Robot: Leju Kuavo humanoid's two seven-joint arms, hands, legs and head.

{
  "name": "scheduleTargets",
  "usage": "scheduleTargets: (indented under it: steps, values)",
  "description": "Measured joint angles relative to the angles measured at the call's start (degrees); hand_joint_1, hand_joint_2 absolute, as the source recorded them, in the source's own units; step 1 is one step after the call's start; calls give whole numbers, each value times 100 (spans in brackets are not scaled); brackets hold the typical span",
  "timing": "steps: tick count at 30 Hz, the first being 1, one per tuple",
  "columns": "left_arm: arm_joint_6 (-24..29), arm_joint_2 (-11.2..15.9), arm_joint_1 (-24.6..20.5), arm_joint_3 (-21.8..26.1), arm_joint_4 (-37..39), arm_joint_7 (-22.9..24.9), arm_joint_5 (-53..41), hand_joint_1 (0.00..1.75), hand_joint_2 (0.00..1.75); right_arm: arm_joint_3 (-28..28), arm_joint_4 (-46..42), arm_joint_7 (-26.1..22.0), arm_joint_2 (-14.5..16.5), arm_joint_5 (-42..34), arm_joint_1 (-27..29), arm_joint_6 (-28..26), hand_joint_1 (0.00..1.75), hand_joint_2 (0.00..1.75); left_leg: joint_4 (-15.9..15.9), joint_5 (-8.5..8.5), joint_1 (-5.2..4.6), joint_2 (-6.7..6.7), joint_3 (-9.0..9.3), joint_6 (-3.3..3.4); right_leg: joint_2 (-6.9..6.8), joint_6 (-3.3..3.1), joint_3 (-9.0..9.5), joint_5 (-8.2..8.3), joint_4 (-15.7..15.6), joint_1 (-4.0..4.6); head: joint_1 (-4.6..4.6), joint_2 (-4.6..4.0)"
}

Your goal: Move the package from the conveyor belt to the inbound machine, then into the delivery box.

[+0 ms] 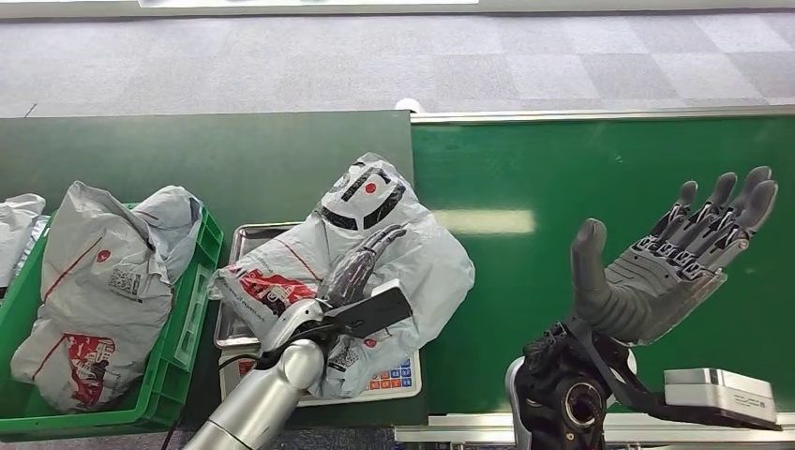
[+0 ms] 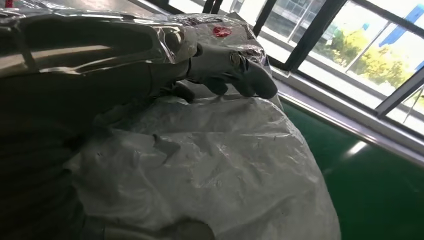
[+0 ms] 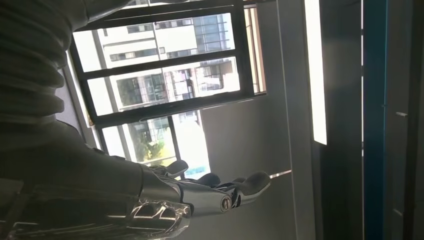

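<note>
The crumpled white plastic mailer package w/ red print [image 1: 375,253] lies on the steel-tray inbound scale w/ coloured keypad [image 1: 246,242], near centre of the head view, spilling past the tray edge toward 3 o'clock onto the green conveyor belt [image 1: 600,187]. The left hand [image 1: 361,262] lies flat on top of the package, fingers stretched toward 12 o'clock; the left wrist view shows its fingers [image 2: 235,70] draped over the plastic, pressing rather than pinching, so no real grip yet. The right hand [image 1: 675,258] hangs at 3 o'clock above the belt, fingers pointing up and spread, holding nothing.

Judgement: pkg is at the machine stage; the next leg is over to the green plastic delivery crate [image 1: 187,309] at 9 o'clock. To do it well: curl fingers round a fold of the bag, not the slick flat face, lift clear of the tray rim, carry low toward 9 o'clock.

Count: 1 pkg on the scale, 1 bulky white mailer [image 1: 103,281] in the crate, part of 1 more [image 1: 17,225] at the far 9 o'clock edge; 1 scale, 1 crate, 2 hands.
</note>
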Motion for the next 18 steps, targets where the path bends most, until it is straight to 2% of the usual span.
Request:
scheduleTargets:
  steps: [3, 10, 15, 18]
  values:
    - [37, -60, -260, -9, 378, 271, -211, 175, 175, 4, -33, 0, -3, 21, 51, 83, 0, 175, 0, 0, 0, -1, 2, 0, 0, 0, 3, 0, 0, 0, 1, 0]
    - [90, -78, -478, 24, 675, 423, -430, 175, 175, -15, -53, 0, -1, 12, 103, 290, 0, 175, 0, 1, 0, -1, 6, 0, 0, 0, 8, 1, 1, 0, -1, 0]
    - [132, -78, -465, 190, 594, 154, -237, 175, 175, -28, -147, 0, -3, -90, 172, 357, 0, 175, 0, 0, 0, -1, 5, 0, 0, 0, 7, 0, 1, 1, -1, 0]
    - [595, -106, -341, 371, 319, -206, 206, 175, 175, -29, -223, 0, -3, -95, 213, 279, 0, 175, 0, 0, 0, 2, 4, 0, 1, 0, 5, 0, 1, 1, -1, 0]
